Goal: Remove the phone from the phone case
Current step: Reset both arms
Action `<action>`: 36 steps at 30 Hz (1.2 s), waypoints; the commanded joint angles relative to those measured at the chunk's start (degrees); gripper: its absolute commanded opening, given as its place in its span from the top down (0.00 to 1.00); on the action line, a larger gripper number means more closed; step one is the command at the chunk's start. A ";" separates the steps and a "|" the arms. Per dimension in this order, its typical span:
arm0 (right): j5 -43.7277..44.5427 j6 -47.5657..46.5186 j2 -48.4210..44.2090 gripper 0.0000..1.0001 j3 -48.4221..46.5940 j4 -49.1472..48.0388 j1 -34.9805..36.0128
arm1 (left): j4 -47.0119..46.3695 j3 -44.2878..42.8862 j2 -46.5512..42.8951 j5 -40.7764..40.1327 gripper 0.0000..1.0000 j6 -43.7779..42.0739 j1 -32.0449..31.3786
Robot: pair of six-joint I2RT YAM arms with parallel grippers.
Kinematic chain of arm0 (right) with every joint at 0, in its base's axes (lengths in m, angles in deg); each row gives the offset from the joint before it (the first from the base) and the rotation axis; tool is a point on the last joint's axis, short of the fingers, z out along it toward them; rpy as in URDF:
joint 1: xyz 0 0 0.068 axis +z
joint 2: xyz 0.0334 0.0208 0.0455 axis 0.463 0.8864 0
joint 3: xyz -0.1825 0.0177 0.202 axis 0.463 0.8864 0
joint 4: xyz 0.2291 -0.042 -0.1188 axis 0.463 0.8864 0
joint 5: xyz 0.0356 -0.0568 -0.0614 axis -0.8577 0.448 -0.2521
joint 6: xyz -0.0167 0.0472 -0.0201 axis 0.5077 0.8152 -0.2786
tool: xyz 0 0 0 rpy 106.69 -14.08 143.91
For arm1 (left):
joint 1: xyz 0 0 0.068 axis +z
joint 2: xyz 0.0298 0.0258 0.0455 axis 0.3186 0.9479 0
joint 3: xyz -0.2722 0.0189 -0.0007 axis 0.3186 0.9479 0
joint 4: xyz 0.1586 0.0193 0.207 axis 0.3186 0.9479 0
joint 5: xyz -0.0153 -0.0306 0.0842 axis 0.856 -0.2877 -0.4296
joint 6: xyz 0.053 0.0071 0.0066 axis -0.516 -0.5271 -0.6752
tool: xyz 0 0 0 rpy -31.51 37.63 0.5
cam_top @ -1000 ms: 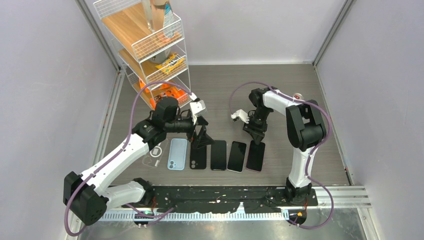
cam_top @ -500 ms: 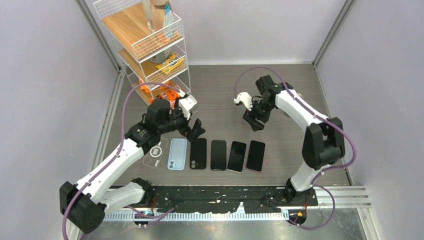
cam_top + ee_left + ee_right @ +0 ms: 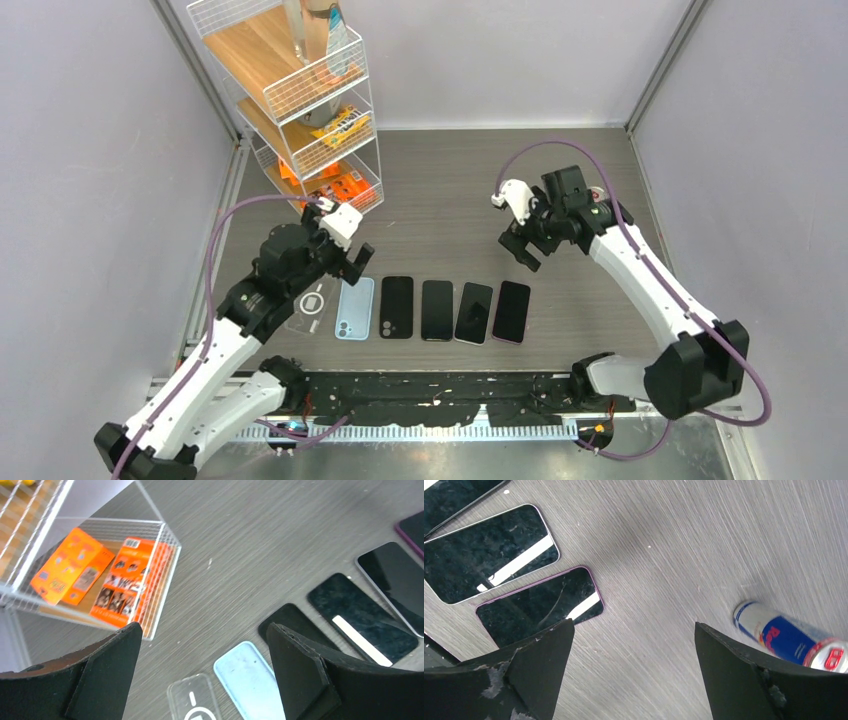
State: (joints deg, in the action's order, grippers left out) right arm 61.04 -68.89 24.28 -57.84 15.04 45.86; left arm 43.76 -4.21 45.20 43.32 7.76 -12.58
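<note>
From above, we see the left pincer over the table, left of the middle. Its two fingers are wide apart and hold nothing. The right pincer hangs right of the middle, open, with nothing in it. Below them a row of things lies flat on the table. The clear phone case is at the left end. An empty light blue phone case lies just beside it. Next come an empty black phone case and two black phones, then a purple phone at the right end. A wire shelf stands at the upper left.

In the left wrist view, the black fingers sit at the bottom corners with a big gap between them. The clear phone case and the light blue phone case lie side by side at the bottom. Orange boxes sit in the wire shelf at the upper left.

In the right wrist view, the fingers are wide apart. The purple phone lies at the left. A can stands upright at the right.
</note>
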 commanded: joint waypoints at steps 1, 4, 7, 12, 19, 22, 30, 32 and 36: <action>5.27 5.21 -6.12 0.04 3.38 -5.50 0.25 | 2.06 2.10 -5.55 -6.86 0.01 -1.27 1.57; 5.89 7.09 -10.25 0.04 6.40 -7.81 0.26 | 3.04 3.53 -9.12 -7.48 0.00 -0.37 2.77; 6.68 11.19 -14.00 0.04 8.76 -10.00 0.26 | 3.75 4.68 -12.05 -8.06 0.00 0.63 3.94; 7.78 15.20 -17.84 0.05 12.17 -13.43 0.18 | 2.90 6.71 -15.86 -9.65 0.00 2.41 6.06; 7.90 17.08 -19.79 0.04 15.07 -16.76 -0.18 | 1.68 8.75 -18.36 -12.29 0.00 6.92 11.00; 7.86 17.98 -21.99 0.05 18.82 -20.57 -0.43 | 1.21 9.68 -19.37 -13.39 0.00 8.23 13.13; 10.10 22.70 -28.68 0.05 23.52 -27.04 -0.69 | -1.15 11.48 -20.03 -13.91 0.00 11.06 17.62; 8.71 23.14 -28.40 0.05 23.03 -25.76 -0.78 | -1.73 11.83 -19.99 -13.40 0.01 11.45 18.65; 8.00 23.39 -27.53 0.05 21.46 -23.48 -0.79 | -4.09 14.02 -20.23 -13.37 0.00 12.14 19.97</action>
State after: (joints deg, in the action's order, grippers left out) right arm 69.41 -47.32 -3.50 -34.04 -7.69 45.36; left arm 45.03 8.07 25.50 30.40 18.18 6.09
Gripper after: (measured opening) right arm 0.955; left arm 0.994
